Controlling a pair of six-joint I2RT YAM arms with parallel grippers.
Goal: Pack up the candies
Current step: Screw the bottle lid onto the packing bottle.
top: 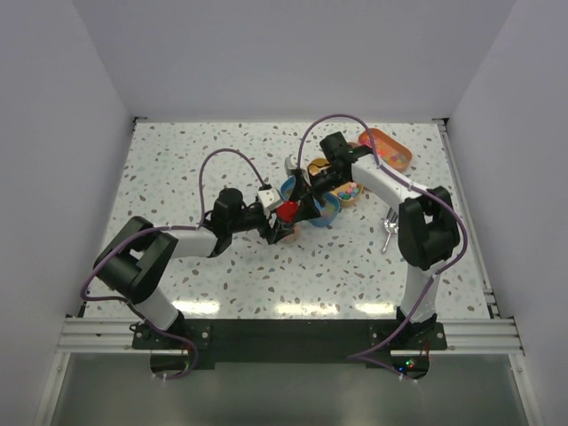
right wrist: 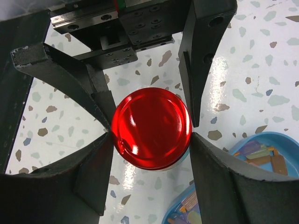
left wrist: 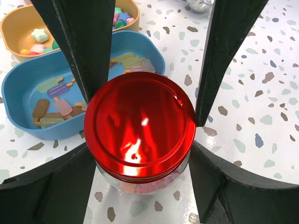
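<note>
Centre of table: small glass jar capped by a glossy red lid.

Left gripper: jaws wide, closed onto the jar's sides below the lid.

Right gripper: over the lid from the opposite side, one finger on each side of the rim, jaws well apart. Its wrist view shows the fingers against the lid, so the lid is gripped.

The candies: small pastel pieces shaped like ice lollies on sticks, in green, purple, pink and brown. They lie loose in a blue dish just beside the jar. More, star-shaped and rounded in mixed colours, sit in a tan dish touching the blue one's far side. Pinkish pieces show through the jar glass under the lid, shape unclear.
</note>
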